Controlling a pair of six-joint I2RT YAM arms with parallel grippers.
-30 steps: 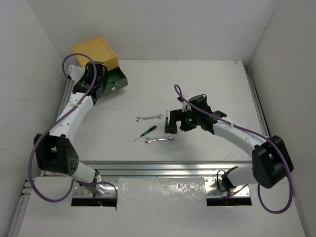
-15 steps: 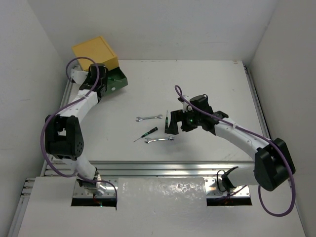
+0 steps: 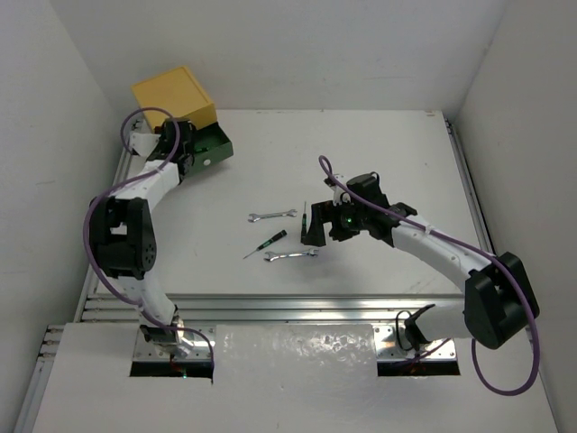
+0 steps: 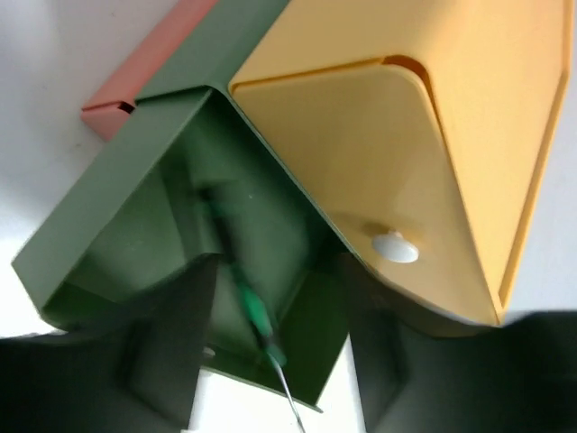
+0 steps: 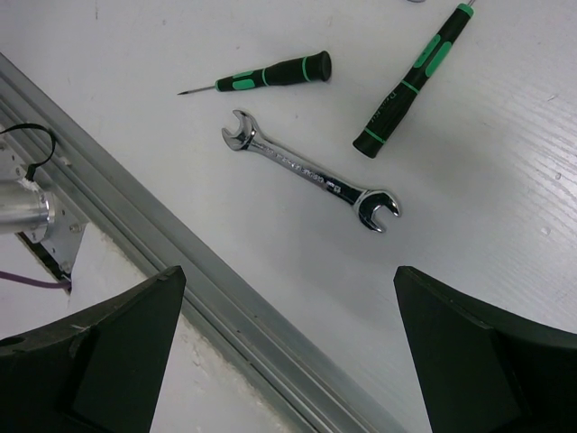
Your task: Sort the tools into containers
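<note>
Green plastic catches your eye first: the green drawer (image 4: pixel 108 225) is pulled out from under the yellow drawer (image 4: pixel 361 153), with the red drawer (image 4: pixel 135 77) at the bottom. A screwdriver (image 4: pixel 248 302) is inside the green one. Its handle is deep in the drawer and its thin tip pokes over the near wall. The left gripper (image 4: pixel 275 343) hangs right over it with both fingers about half open, one on each side, pinching nothing. It is dark and blurry there, so I think the tool is let go, but I would not swear it lies flat.

That poking tip is the worry. If the drawer gets pushed shut like this, the tip could catch on the yellow drawer and jam, or the tool could flip out. The fingers are also very near the drawer walls, so a crooked pull back could knock the drawer. The white knob (image 4: pixel 395 246) sits close by too.

Over on the table (image 5: pixel 505 225), the right gripper (image 5: pixel 288 271) hangs wide open and holds nothing. Under it lie a wrench (image 5: pixel 311 183), a small screwdriver (image 5: pixel 270 74) and a long screwdriver (image 5: pixel 410 86), all close together. A second wrench (image 3: pixel 272 215) lies a bit farther off. Grabbing one could push its neighbour. The metal rail (image 5: pixel 234 302) runs near the wrench, so a shoved tool might slide onto it.
</note>
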